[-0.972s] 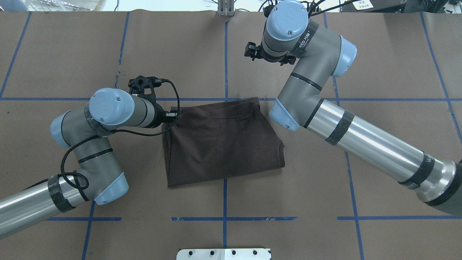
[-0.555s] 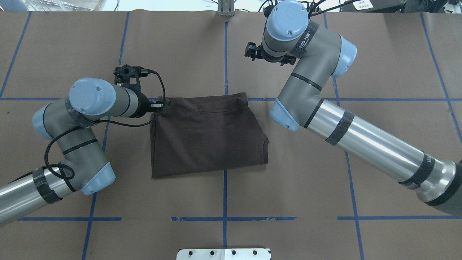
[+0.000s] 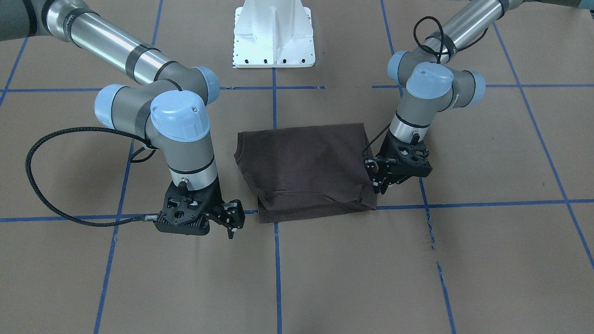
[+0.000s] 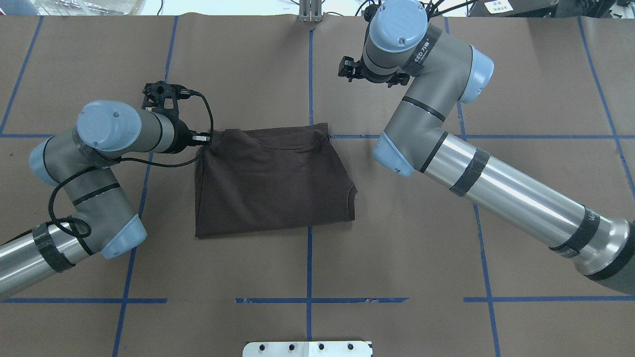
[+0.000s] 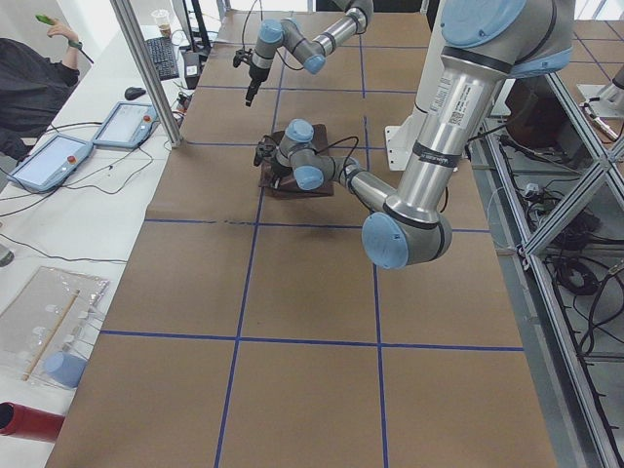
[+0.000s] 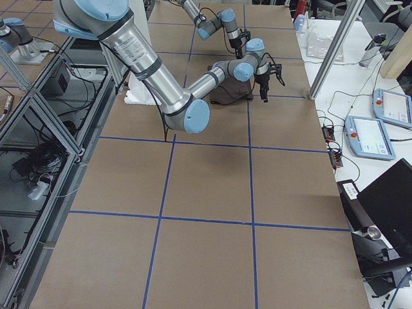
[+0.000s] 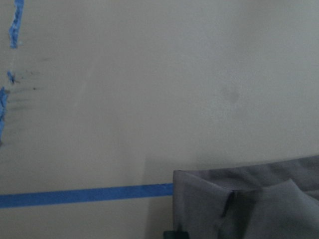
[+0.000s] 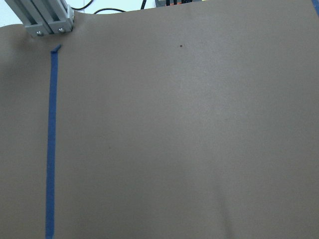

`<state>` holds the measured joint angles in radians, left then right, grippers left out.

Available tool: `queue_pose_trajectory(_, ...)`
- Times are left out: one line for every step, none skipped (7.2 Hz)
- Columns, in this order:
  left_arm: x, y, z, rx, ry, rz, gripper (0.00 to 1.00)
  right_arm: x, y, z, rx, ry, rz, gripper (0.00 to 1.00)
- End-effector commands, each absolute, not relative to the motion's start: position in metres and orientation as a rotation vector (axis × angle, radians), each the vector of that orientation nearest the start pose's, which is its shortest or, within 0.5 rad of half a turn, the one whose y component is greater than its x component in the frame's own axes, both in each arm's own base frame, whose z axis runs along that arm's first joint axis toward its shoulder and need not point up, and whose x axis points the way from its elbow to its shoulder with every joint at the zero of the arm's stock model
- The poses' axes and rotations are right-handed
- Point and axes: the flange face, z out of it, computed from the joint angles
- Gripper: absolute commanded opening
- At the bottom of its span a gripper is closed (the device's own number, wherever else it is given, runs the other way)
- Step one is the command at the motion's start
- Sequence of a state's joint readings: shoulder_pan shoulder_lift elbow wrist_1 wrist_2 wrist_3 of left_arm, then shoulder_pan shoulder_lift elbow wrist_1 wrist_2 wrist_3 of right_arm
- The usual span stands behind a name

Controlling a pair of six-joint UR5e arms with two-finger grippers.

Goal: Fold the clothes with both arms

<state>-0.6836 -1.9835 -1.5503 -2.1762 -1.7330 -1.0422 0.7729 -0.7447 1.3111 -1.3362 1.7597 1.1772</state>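
**Far-left corner held, far-right corner free**

Note the black two-finger left gripper [image 3: 378, 185]: judging by the front view, closed on the far-left corner of the dark brown short-sleeved T-shirt [image 3: 306, 167]. Outward from there, read the folded garment as a rough rectangle with its long axis left to right across the brown-paper worktop [image 4: 446, 258]. Placed mid-depth, mostly on the robot's left of the centre tape line [image 4: 309, 277], with the ribbed collar [image 4: 290, 145] along its far edge and a sleeve notch [image 4: 353, 192] on its right edge.

Find the black two-finger right gripper [image 3: 234, 225] beyond the shirt's far-right corner, toward the worktop's far edge. Raised, empty, apparently parted, and apart from the cloth. Take that free far-right corner as likely to stay put in the coming move: nearer the silver-grey right arm [image 4: 496, 188], and to the robot's left and slightly back toward the robot from those jaws.

Compare the views:
- **Overhead:** the left jaws in sight, at the end of the silver-grey left arm [image 4: 149, 134].
- **Front view:** both grippers plain.
- **Left wrist view:** the layered cloth corner [image 7: 249, 204] beside a blue tape line [image 7: 84, 195].
- **Right wrist view:** bare paper and tape only, hence no garment beneath that camera.
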Motion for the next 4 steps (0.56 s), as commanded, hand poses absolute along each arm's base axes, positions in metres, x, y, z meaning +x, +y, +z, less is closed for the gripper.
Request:
queue_pose_trajectory(0.438,-0.520,0.367,0.461,0.893,-0.038,1.00,-0.455,-0.639,0.265,0.223,-0.764,0.200,1.00)
queue_pose_trajectory(0.423,-0.530,0.365,0.495,0.863,0.046,1.00,-0.425,-0.646,0.293,0.212,-0.744,0.142,1.00)
queue_pose_trajectory(0.392,-0.545,0.361,0.506,0.842,0.107,1.00,-0.379,-0.650,0.318,0.212,-0.712,0.063,1.00)
queue_pose_trajectory(0.358,-0.552,0.363,0.517,0.833,0.136,1.00,-0.321,-0.638,0.351,0.216,-0.693,-0.030,1.00)
